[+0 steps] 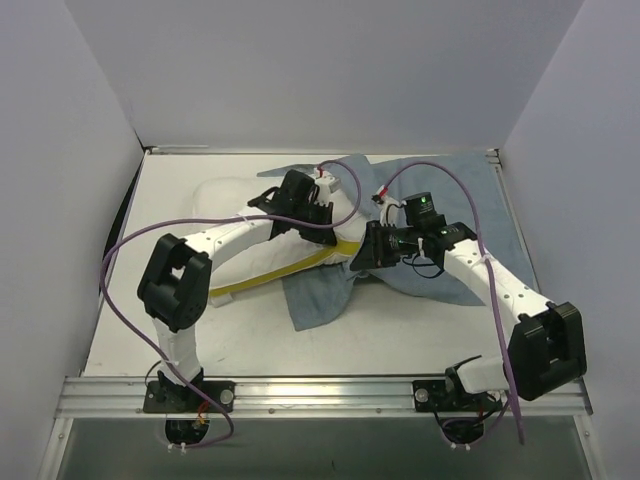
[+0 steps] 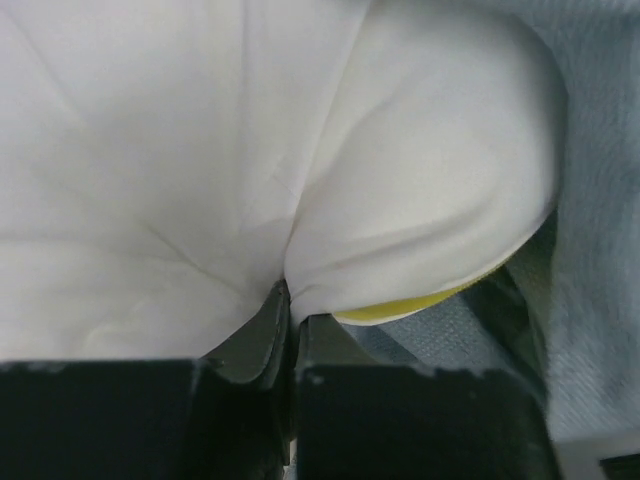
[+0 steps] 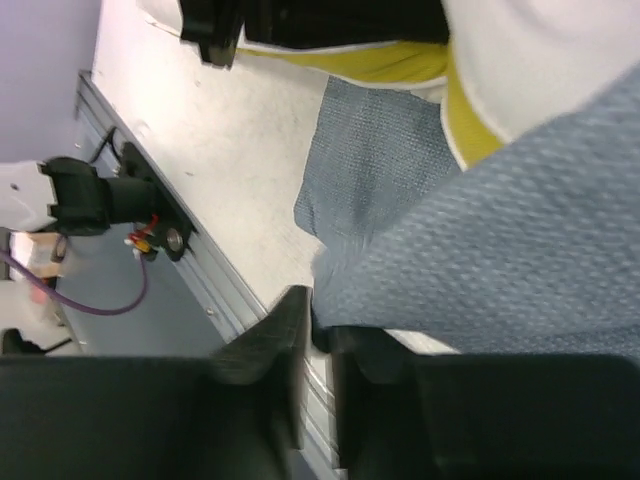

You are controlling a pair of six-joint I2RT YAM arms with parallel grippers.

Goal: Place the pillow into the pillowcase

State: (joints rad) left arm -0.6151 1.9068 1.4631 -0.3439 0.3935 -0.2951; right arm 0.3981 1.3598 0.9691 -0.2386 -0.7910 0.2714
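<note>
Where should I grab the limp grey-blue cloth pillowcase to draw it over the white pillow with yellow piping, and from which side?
Pinch the grey-blue pillowcase at its loose edge beside the yellow-piped end of the white pillow, coming in low from the right. The cloth looks limp and thin there, so a fold should fit between the fingers; the right gripper is slightly open at such a fold.

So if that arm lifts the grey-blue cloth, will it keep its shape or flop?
Probably floppy: the pillowcase drapes in soft folds near the right gripper. It looks thin and light, lying rumpled on the table. Its woven texture likely resists slipping.
</note>
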